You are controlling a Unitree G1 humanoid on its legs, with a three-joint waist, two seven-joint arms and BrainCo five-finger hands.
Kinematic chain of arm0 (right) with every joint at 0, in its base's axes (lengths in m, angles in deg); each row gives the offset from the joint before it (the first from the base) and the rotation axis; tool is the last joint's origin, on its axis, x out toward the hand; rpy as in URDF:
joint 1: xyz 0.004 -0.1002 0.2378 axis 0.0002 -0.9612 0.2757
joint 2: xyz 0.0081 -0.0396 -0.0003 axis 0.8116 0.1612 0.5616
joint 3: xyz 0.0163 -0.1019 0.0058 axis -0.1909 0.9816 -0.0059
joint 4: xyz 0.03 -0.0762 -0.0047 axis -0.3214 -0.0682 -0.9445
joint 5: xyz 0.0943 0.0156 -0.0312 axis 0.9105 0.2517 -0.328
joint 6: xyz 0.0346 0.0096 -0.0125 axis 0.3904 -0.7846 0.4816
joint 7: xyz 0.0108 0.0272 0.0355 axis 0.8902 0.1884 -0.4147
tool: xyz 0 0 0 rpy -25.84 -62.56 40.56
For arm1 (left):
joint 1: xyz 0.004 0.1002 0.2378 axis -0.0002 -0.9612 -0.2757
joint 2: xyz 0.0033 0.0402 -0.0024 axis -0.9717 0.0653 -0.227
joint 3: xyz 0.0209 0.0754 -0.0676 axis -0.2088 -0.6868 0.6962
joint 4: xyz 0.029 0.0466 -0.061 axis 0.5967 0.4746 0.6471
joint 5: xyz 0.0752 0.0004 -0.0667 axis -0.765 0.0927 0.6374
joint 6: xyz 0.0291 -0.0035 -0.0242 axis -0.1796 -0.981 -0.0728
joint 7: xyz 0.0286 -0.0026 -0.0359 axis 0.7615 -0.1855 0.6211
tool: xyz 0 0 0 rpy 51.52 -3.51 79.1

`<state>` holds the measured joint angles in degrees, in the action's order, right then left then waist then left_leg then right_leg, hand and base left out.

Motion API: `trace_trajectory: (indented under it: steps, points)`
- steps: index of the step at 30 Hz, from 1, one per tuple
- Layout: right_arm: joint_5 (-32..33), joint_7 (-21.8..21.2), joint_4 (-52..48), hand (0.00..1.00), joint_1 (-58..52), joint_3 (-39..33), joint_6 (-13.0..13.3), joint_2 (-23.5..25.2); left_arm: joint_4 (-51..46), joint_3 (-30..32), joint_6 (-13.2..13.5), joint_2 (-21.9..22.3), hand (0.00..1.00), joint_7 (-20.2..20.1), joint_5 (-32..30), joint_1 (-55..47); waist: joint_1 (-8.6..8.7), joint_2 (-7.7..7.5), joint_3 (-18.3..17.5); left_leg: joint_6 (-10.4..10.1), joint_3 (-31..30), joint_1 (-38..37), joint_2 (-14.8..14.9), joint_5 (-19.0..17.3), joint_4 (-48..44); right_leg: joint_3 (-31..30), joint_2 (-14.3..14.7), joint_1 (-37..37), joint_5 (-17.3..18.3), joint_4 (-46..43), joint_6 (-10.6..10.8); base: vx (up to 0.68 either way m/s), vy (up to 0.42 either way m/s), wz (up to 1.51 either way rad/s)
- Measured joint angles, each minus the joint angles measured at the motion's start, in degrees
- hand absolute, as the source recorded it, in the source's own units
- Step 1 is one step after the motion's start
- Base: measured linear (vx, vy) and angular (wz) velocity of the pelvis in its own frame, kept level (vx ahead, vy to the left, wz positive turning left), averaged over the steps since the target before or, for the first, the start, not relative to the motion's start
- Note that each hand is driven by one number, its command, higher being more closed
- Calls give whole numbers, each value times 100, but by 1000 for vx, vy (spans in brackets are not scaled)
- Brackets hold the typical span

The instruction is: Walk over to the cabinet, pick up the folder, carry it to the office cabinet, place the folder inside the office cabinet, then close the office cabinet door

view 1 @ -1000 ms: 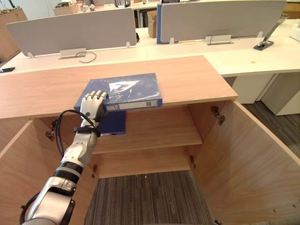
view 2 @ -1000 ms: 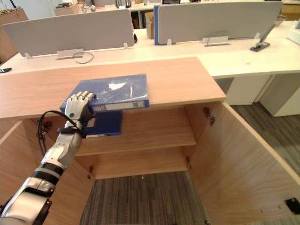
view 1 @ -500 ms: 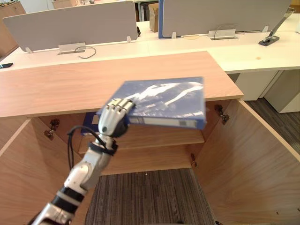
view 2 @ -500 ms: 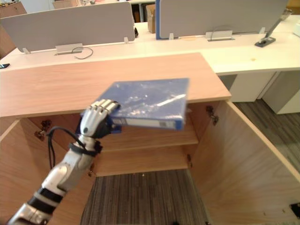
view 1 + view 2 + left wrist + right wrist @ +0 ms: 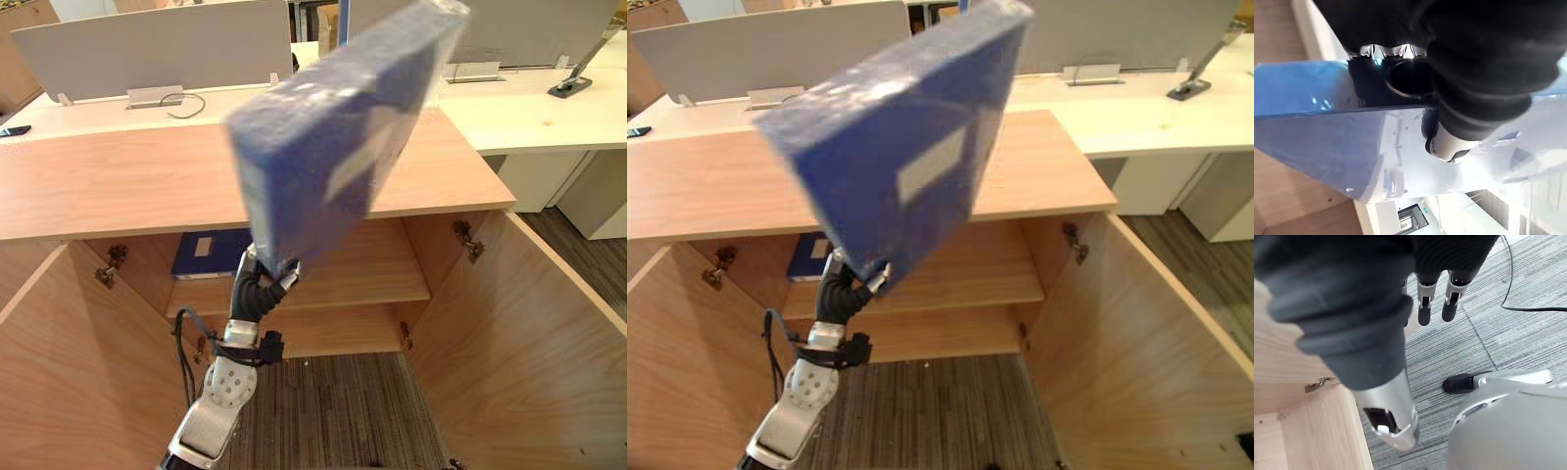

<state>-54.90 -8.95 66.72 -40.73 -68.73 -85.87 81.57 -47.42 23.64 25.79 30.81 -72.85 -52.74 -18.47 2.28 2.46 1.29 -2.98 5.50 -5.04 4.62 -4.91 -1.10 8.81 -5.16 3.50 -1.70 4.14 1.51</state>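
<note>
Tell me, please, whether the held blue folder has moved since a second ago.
Yes. The blue folder, earlier flat on the cabinet top, is raised off it and tilted steeply in the left hand.

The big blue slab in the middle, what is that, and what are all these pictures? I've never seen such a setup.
That is a blue folder, held tilted in the air by a humanoid robot's left hand, whose fingers grip its lower corner. The two wide pictures come from cameras in the robot's head, looking down at a wooden cabinet with both doors open. A second blue folder lies on its shelf. Behind stand white desks with grey dividers. The two close-ups come from cameras on the wrists: the left one shows the folder against that hand; the right one shows the right hand hanging with relaxed fingers above grey carpet, holding nothing.
</note>
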Motion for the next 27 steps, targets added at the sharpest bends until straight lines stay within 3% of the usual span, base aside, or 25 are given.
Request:
trace_trajectory:
  steps: [6, 10, 12, 20, 25, 27]
  points:
    - [728, 57, -1108, 0, -61, 875, 104, 310, 482, -177, -8, 214, 100, -63, -280, -252, -42, -150, -65, 3, -8, -18, -16, 0, -2, 11, -16, 59, -43, 58, 31, 0, 0, 0]
    - [1348, 66, -2666, 0, -218, 1287, 323, 434, 1407, -304, -655, 257, 100, -227, -774, -591, -37, -154, -54, 29, 7, 30, -49, 21, -17, -20, -56, 5, -76, 60, 86, 0, 0, -1]
    - [1666, 52, -3382, 0, -313, 1224, 466, 433, 1459, -307, -812, 248, 100, -241, -930, -820, -55, -171, -31, 29, 30, 111, -51, 27, -40, -59, -59, -75, -87, 60, 105, -12, 3, -4]
    - [2661, -149, -6253, 0, -460, 958, 1174, 432, 1006, -205, -788, 463, 100, -305, -971, -927, -167, -196, -12, 27, 33, 101, -37, 37, -55, -94, -45, -71, -88, 49, 110, 0, 0, 0]
    - [2869, -254, -6877, 0, -223, 742, 1504, 440, 974, -162, -788, 519, 100, -355, -1030, -926, -172, -201, -8, 27, 37, 98, -27, 36, -89, -109, -39, -71, -87, 17, 111, -6, 1, 0]
    - [2983, -266, -6952, 0, -209, 697, 1525, 441, 974, -132, -788, 531, 100, -357, -1043, -926, -178, -203, -7, 26, 38, 98, -22, 35, -100, -115, -35, -73, -86, 3, 113, -32, 4, -1]
